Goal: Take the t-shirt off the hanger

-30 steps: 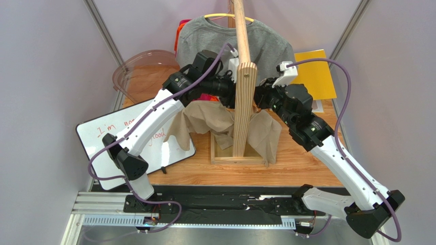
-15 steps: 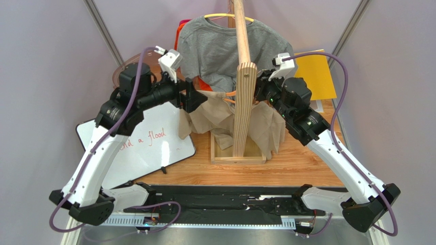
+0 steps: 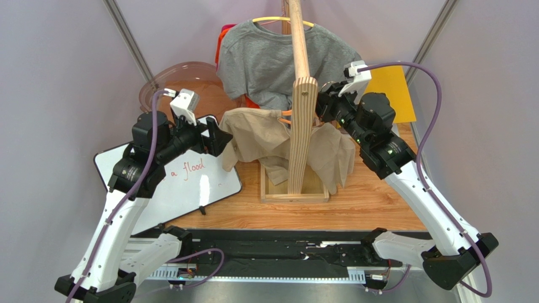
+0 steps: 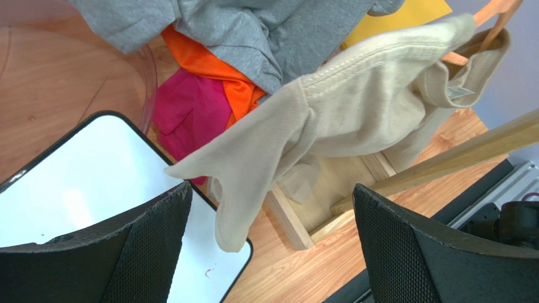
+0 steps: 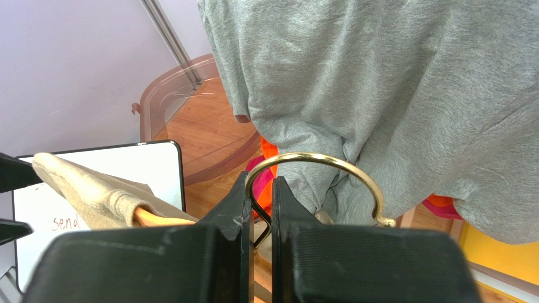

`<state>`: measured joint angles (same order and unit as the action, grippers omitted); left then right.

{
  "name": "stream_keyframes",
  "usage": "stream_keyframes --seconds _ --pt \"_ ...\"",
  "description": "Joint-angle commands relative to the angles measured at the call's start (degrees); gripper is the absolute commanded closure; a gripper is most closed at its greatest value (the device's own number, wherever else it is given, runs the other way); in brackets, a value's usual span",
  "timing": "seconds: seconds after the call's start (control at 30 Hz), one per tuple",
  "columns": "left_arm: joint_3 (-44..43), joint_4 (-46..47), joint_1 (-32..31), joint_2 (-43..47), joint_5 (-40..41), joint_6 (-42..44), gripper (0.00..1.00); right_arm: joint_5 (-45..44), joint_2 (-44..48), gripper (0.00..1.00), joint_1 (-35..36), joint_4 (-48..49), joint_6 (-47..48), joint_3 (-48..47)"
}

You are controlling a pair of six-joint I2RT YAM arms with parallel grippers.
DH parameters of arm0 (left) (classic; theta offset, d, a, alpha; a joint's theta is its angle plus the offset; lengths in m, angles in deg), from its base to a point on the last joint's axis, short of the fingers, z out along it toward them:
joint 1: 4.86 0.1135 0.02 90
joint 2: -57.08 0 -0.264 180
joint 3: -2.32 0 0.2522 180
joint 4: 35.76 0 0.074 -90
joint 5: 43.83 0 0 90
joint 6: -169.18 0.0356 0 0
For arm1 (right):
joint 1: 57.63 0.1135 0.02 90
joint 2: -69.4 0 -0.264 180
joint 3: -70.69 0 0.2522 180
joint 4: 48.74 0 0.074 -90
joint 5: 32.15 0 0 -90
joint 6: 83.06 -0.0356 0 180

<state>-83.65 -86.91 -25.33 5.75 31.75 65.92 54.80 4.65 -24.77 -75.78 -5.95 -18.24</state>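
The beige t-shirt [image 3: 259, 136] hangs crumpled on the orange hanger [image 3: 286, 115], beside the wooden post. In the left wrist view the t-shirt [image 4: 354, 107] droops off one hanger [image 4: 487, 25] arm, its sleeve dangling. My right gripper [image 3: 322, 107] is shut on the hanger's brass hook [image 5: 316, 158], jaws [image 5: 260, 183] pinching the wire; the orange arm under the t-shirt [image 5: 88, 189] shows at left. My left gripper [image 3: 218, 136] stands wide open over the whiteboard, left of the shirt and apart from it, nothing between its fingers [image 4: 158, 240].
A grey t-shirt [image 3: 272, 57] on a yellow hanger hangs from the wooden post [image 3: 302, 120], which rises from a square base [image 3: 273, 196]. Orange and pink cloth [image 4: 209, 82] lies behind. A whiteboard [image 3: 190, 183], clear bowl [image 3: 171, 82] and yellow folder [image 3: 389, 95] sit around.
My left gripper opened, let go of the t-shirt and drew back left over the whiteboard. The right gripper kept its hold on the hook, shifting slightly.
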Motion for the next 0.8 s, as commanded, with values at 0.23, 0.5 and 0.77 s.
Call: stream_keyframes --seconds 0.23,0.5,0.77 --pt "0.8 7.3 2.0 -9.5 -4.0 -3.9 0.38 4.3 2.5 1.0 -1.2 3.7 -2.5 -3.5" --pt "-0.7 3.4 2.6 -7.6 9.5 -6.9 1.0 -2.1 3.5 1.0 -1.7 1.6 -1.8 -2.6" --pt "-2.0 3.5 3.4 -1.7 37.4 -16.8 1.0 -6.0 8.2 1.0 -2.2 3.2 -0.7 2.6"
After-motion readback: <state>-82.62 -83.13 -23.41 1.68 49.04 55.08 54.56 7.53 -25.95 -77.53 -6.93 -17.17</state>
